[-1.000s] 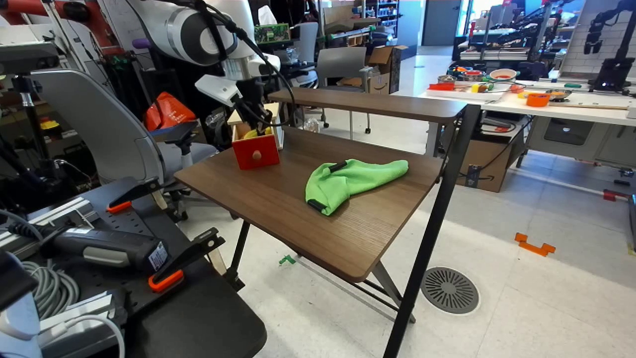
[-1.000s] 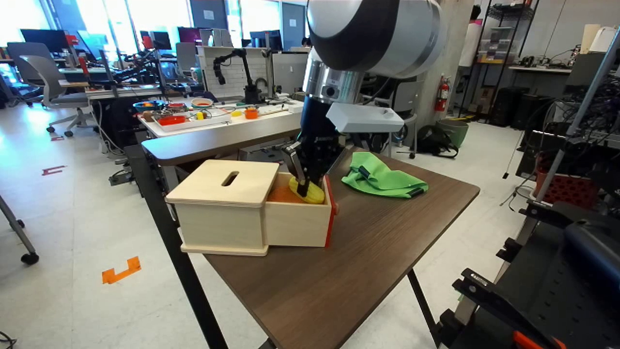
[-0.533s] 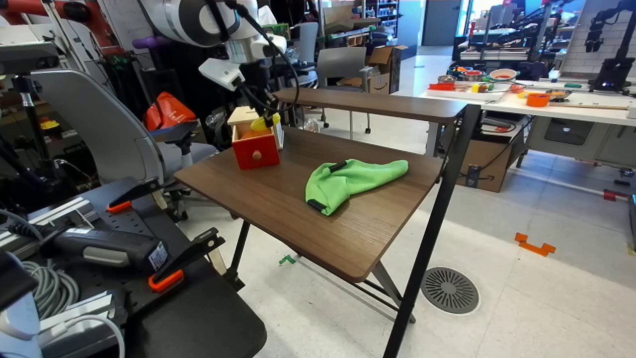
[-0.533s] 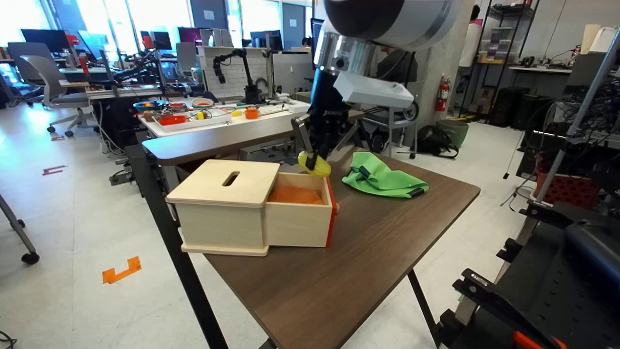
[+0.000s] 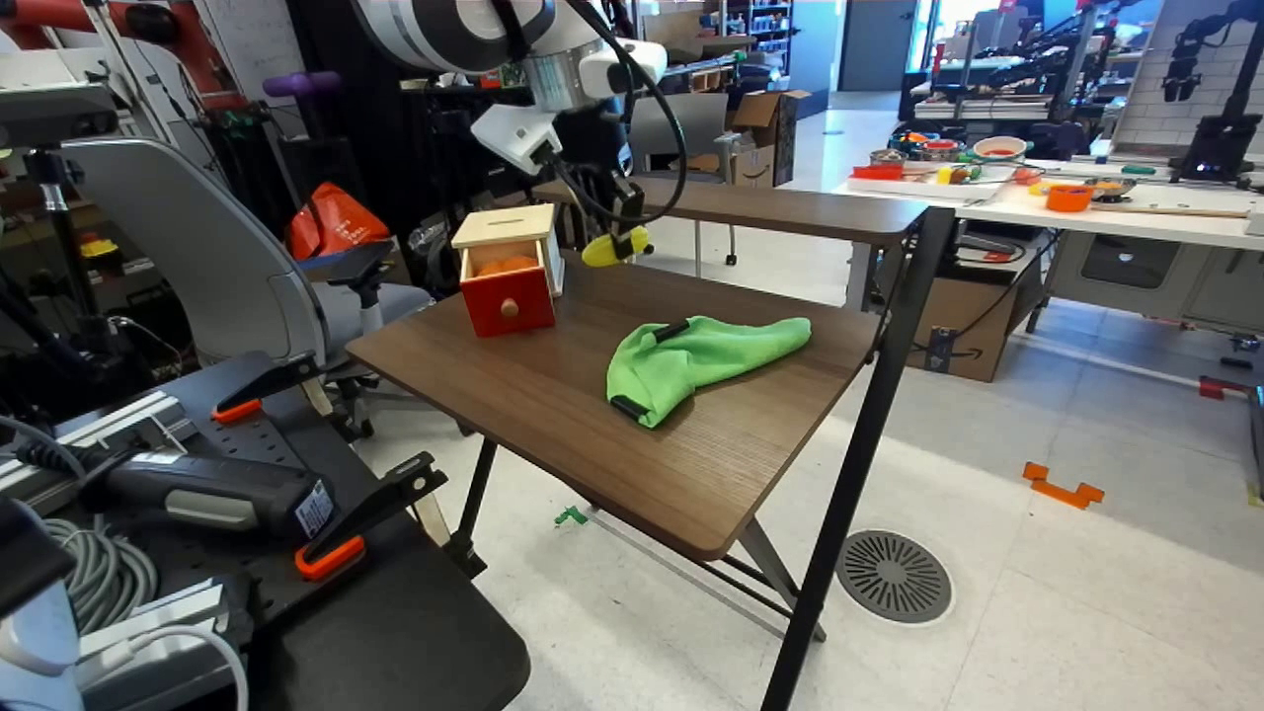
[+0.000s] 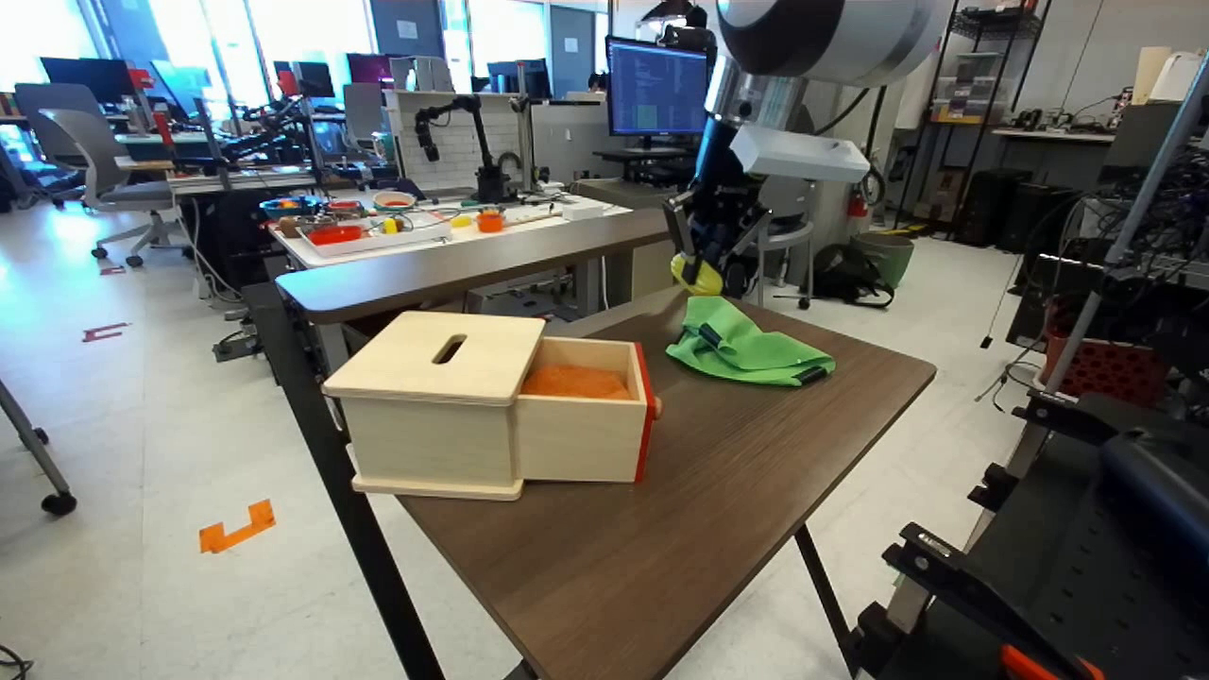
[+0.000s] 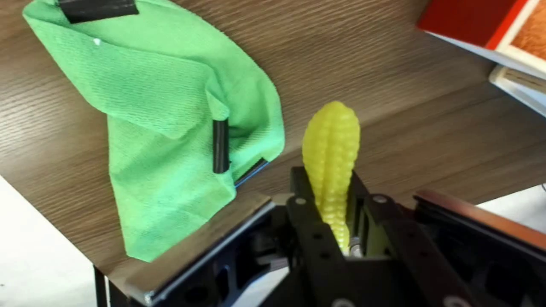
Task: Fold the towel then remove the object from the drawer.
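The claw (image 7: 327,181) pinches yellow corn (image 7: 332,140) between its fingertips (image 7: 300,182).

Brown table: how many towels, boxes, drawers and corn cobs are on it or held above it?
Towel: 1
Box: 1
Drawer, open: 1
Corn cob, in the gripper: 1
Total, with drawer counted apart from box: 4

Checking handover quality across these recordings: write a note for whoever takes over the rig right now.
Pincer: closed on the yellow corn, held above the table.
Towel: on the table, loosely folded over, edges uneven.
Drawer: open; something orange shows inside, unclear what.
Done: the corn is clear of the drawer; the towel has folds, but whether folding is finished is unclear.
Left: probably set the corn down and release it.
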Action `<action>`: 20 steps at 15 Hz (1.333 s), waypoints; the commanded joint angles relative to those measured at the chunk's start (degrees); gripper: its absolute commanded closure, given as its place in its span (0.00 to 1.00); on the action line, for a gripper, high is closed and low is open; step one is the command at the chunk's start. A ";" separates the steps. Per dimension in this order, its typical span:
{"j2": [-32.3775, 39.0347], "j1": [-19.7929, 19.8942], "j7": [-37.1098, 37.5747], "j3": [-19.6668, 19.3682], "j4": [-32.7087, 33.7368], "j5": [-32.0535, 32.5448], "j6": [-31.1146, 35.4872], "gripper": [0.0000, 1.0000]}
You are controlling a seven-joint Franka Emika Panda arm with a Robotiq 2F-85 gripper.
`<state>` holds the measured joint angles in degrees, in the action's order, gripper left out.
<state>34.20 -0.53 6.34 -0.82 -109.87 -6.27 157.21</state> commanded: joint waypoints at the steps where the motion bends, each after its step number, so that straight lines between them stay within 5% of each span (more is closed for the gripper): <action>1: 3.63 0.09 1.91 -0.91 1.60 -0.04 0.25 0.95; 10: 9.90 -0.88 2.26 -0.81 1.04 0.31 -0.75 0.93; 11: 9.91 -0.99 2.10 -0.92 0.95 0.52 -0.63 0.54; 14: 7.64 -1.54 3.44 -1.55 -0.19 0.29 -0.92 0.46; 20: -3.25 -3.37 8.98 -3.95 -6.43 0.31 -1.53 0.01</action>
<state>37.72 -2.36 12.56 -3.25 -111.12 -6.20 156.79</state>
